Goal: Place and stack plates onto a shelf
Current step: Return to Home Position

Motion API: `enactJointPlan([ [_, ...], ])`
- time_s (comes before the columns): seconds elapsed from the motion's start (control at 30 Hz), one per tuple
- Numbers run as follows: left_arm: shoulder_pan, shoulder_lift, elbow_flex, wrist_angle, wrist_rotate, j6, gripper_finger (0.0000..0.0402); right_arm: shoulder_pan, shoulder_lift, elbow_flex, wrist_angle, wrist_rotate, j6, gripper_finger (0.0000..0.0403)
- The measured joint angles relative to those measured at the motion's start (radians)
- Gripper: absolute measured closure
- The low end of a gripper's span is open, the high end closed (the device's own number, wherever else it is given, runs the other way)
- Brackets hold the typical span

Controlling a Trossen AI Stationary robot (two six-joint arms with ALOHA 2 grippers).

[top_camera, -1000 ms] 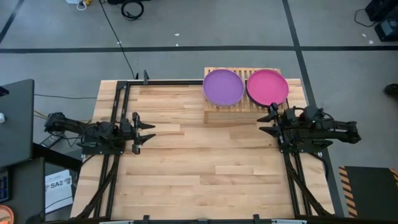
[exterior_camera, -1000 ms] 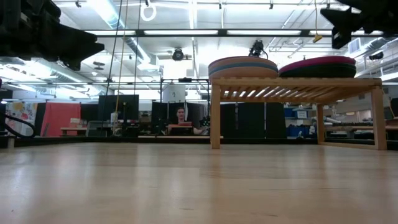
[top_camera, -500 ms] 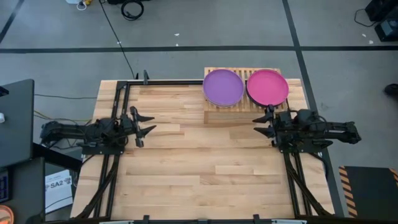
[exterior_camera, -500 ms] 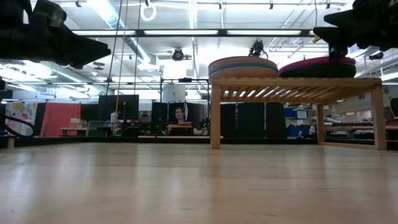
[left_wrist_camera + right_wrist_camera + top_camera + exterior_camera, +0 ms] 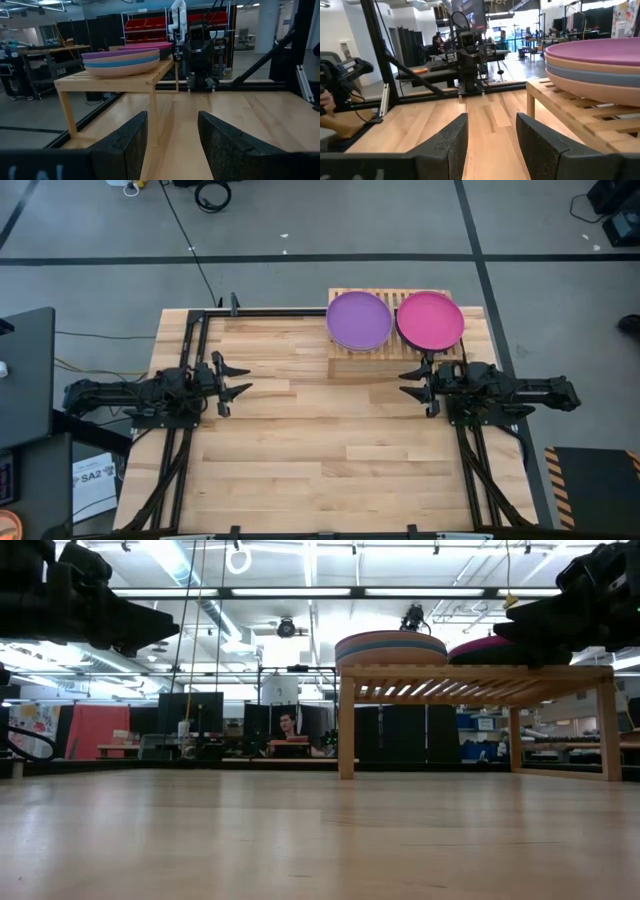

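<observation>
The light-wood shelf [image 5: 392, 355] stands at the table's far edge, right of the middle. Two stacks of plates rest flat on its slatted top: one topped by a purple plate [image 5: 358, 320], one topped by a magenta plate [image 5: 430, 320]. In the left wrist view the purple-topped stack [image 5: 122, 60] shows purple, blue and peach layers. The right wrist view shows the same stack [image 5: 595, 65] on the shelf [image 5: 570, 112]. My left gripper [image 5: 238, 380] is open above the table's left part. My right gripper [image 5: 410, 383] is open just near of the shelf's right half. Both are empty.
Black frame rails [image 5: 185, 380] run along the table's left and right sides under the arms. Bare plank tabletop [image 5: 330, 450] spreads between the grippers and toward the near edge. A person [image 5: 290, 728] sits far off in the room beyond the table.
My right gripper has moved toward the table's left and come down, now level with the shelf top in the low view. My left gripper has shifted a little toward the far edge as its arm straightened. The plates and shelf have stayed where they were.
</observation>
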Motion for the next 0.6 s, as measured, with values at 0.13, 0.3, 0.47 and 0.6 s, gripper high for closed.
enactJointPlan([
  [0.13, 0.000, 0.000, 0.000, 0.000, 0.000, -0.004, 0.0221, 0.000, 0.001, 0.000, 0.001, 0.006, -0.018, 0.0231],
  [0.3, 0.000, 0.000, 0.000, -0.026, 0.000, -0.005, 0.0221, 0.000, 0.002, 0.000, -0.019, 0.019, -0.043, 0.0231],
  [0.47, 0.000, 0.000, 0.000, -0.072, -0.001, -0.024, 0.0221, 0.000, 0.002, 0.000, -0.019, 0.025, -0.044, 0.0231],
  [0.6, 0.000, 0.001, 0.000, -0.082, -0.001, -0.026, 0.0221, 0.000, 0.002, 0.000, -0.018, 0.024, -0.038, 0.0231],
])
